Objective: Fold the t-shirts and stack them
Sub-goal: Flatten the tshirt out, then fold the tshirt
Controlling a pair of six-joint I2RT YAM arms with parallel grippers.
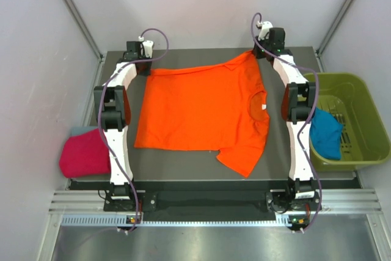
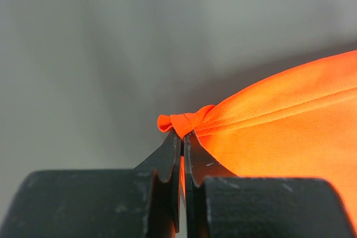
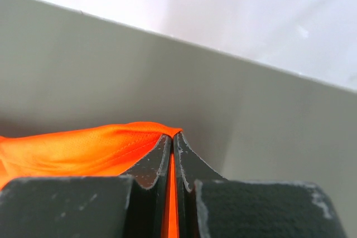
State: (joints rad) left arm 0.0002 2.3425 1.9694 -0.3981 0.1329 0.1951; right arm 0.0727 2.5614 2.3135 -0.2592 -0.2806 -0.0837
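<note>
Now we see the orange tee (image 1: pixel 201 111) spread on the surface (image 1: pixel 183 166), collar right, hem left, long axis left-right. The left end effector (image 2: pixel 182 135) is clenched on its far hem corner, the right end effector (image 3: pixel 172 136) on its far sleeve, both at the far edge. Bare surface borders its near side. Our right arm (image 1: pixel 299 139) hides part of the teal tee (image 1: pixel 327 136) in the bin (image 1: pixel 360 93); the pink tee (image 1: pixel 82 154) lies off the left edge.
</note>
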